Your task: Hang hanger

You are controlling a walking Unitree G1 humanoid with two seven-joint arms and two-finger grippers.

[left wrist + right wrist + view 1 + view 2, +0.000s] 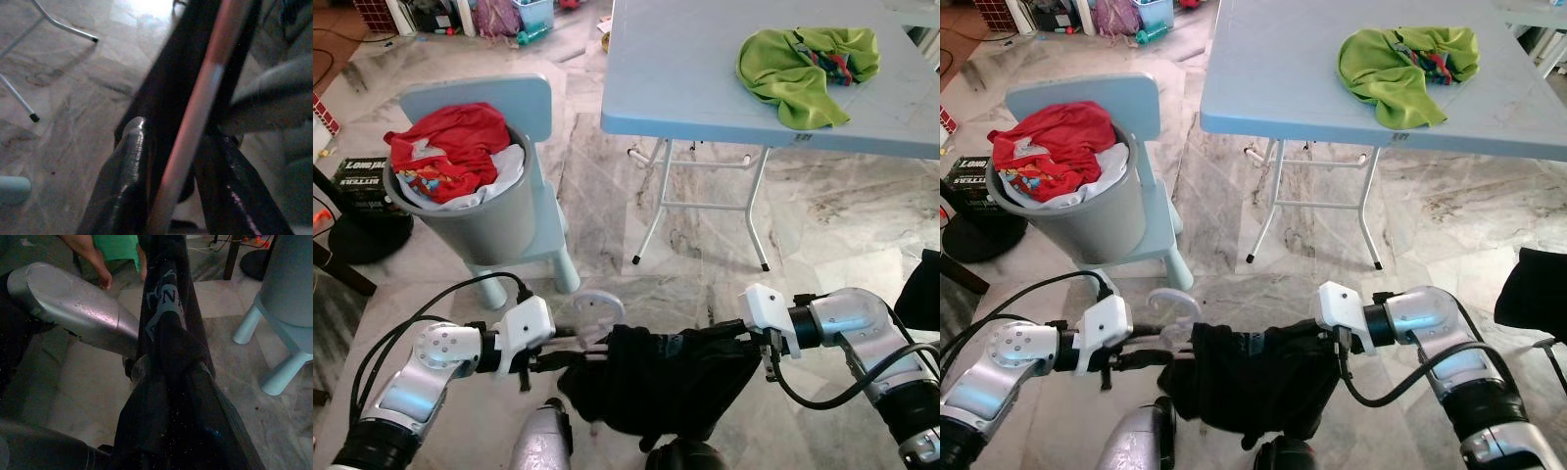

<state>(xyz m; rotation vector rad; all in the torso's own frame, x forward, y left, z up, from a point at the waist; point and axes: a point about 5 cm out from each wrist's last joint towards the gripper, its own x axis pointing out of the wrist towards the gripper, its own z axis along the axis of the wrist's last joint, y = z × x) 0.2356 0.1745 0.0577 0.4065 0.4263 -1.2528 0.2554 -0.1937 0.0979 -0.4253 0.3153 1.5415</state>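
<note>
- Between our two grippers, low before us, hanger (597, 315) with black garment (656, 382) lies crosswise, long axis left-right.
- Left gripper (570, 351) clamps hanger's bare arm; right gripper (729, 345) pinches garment's far end.
- Hook nearer our left.

The folding table (705, 88) is pale blue on white legs, and everything else is placed from it. On its top lies a lime-green cloth (803, 64) with a patch of red, blue and white print in its folds. Left of the table, a pale blue child's chair (524, 108) carries a grey bucket (484, 225) stuffed with a bright red garment (445, 147) over white fabric with small red and blue prints. The floor (705, 294) under the table is grey-white veined marble. In front of the table, a black garment (656, 382) with a white printed neck label hangs on a white hanger (592, 313), between silver arms with white wrist housings.
</note>
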